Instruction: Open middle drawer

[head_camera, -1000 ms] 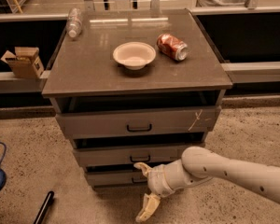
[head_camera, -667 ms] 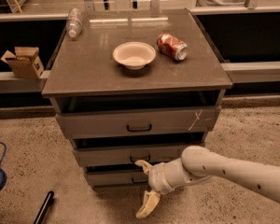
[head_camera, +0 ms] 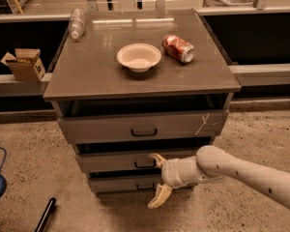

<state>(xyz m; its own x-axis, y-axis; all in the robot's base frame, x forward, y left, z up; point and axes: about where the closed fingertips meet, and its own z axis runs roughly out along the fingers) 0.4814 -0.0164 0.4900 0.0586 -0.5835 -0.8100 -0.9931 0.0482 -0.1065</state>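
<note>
Speckled concrete floor (head_camera: 29,144), grey cabinet (head_camera: 63,109) mid-frame. Its counter (head_camera: 87,76) carries a bowl (head_camera: 138,57), a can (head_camera: 178,48) and a bottle (head_camera: 77,23). The middle drawer (head_camera: 111,162) is at lower centre and looks shut. My hand (head_camera: 152,180) is in front of its right half, fingers spread wide one above the other, holding nothing. The loop handle (head_camera: 145,165) lies just left of my upper finger, long axis horizontal. Next I need to close on it and pull toward the bottom of the frame.

Speckled concrete floor (head_camera: 29,153), kinda dim warm light. Grey cabinet (head_camera: 96,76) with 3 drawers stands in the middle, backed against a low pale ledge (head_camera: 266,74) with dark panels under it. A small cardboard box (head_camera: 24,64) sits on the ledge at left. Gripper (head_camera: 154,180) hangs low at the cabinet's front, fingers spread.
</note>
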